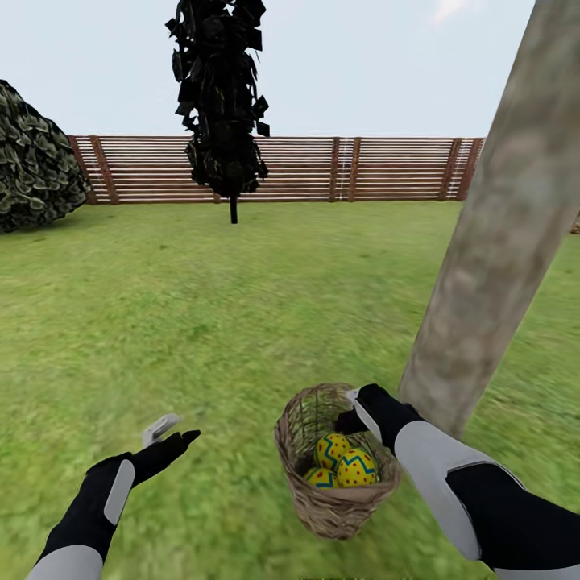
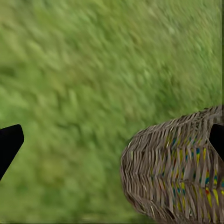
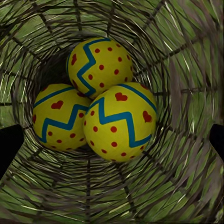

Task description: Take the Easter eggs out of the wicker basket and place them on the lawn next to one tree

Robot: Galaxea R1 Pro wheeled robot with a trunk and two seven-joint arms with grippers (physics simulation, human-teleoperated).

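The wicker basket (image 1: 334, 491) sits on the lawn (image 1: 242, 322) close to the foot of the pale grey-tan tree (image 1: 499, 242). Three yellow Easter eggs lie inside it: one (image 1: 332, 448), another (image 1: 357, 467) and a third (image 1: 321, 477). My right gripper (image 1: 354, 412) hangs open at the basket's far rim, pointing into its mouth. Its wrist view looks down on the eggs (image 3: 122, 122), (image 3: 58, 116), (image 3: 99, 63), which nothing grips. My left gripper (image 1: 173, 433) is open over grass to the basket's left. The left wrist view catches the basket's woven side (image 2: 172, 172).
A dark thin-trunked tree (image 1: 229, 105) stands far ahead before the brown slat fence (image 1: 338, 169). A rounded shrub (image 1: 32, 161) sits at the far left. Open grass spreads ahead and to the left.
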